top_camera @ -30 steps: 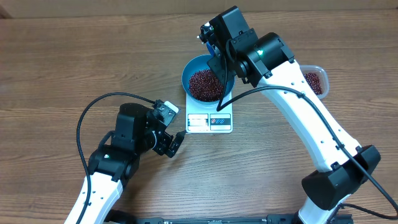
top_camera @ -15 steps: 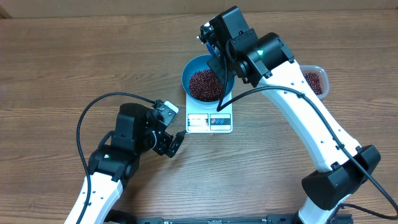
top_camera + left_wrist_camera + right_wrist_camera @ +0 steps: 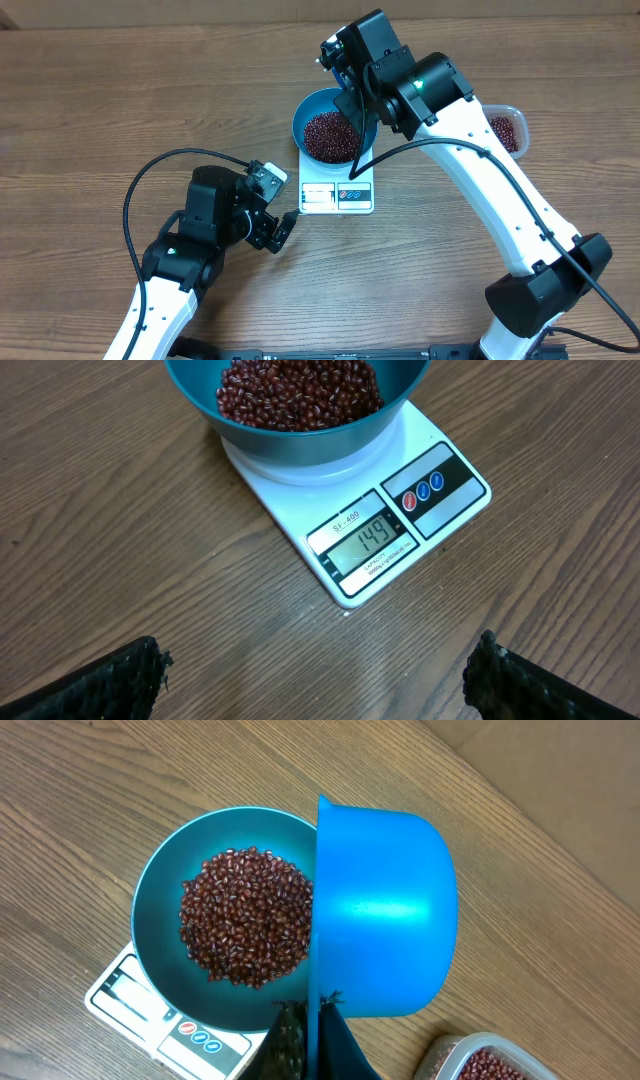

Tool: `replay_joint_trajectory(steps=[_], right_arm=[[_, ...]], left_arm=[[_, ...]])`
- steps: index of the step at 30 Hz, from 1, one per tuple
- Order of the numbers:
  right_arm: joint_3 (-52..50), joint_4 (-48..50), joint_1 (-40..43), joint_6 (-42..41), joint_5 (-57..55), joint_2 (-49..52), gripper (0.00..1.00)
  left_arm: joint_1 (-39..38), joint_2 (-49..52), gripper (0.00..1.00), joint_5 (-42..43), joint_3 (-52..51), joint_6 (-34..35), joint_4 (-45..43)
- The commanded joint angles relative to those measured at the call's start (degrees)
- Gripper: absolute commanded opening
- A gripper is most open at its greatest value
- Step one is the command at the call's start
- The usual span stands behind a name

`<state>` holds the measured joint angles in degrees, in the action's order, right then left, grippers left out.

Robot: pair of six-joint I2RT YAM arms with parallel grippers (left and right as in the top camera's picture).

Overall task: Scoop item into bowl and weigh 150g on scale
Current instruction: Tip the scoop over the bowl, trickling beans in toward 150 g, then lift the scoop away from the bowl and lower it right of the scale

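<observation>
Fingers of the right gripper (image 3: 308,1038) clamp a tipped scoop (image 3: 385,915) above the bowl (image 3: 150,885) of beans (image 3: 245,930); the left gripper (image 3: 315,675), nearer, has its fingers apart and empty; the scale (image 3: 455,500) reads 149; a heavy shake could overshoot.

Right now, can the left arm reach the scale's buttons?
Probably yes: the left tool is open and empty, facing the scale with nothing between, and the bowl leaves the buttons uncovered.
</observation>
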<state>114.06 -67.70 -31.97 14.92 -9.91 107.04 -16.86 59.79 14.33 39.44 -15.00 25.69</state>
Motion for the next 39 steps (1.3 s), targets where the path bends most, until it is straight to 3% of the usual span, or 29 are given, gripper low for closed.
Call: replay_joint_trajectory(steps=[1, 24, 39], right_arm=[[1.6, 0.4, -0.2, 0.2, -0.6, -1.2, 0.04], [2.1, 0.8, 0.8, -1.7, -0.3, -1.4, 0.04], [3.1, -1.9, 21.2, -4.7, 14.7, -7.0, 0.04]], left_arm=[[0.2, -0.5, 0.99, 0.1, -0.3, 0.0, 0.0], [0.2, -0.5, 0.99, 0.1, -0.3, 0.0, 0.0], [0.2, -0.5, 1.0, 0.1, -0.3, 0.0, 0.0]])
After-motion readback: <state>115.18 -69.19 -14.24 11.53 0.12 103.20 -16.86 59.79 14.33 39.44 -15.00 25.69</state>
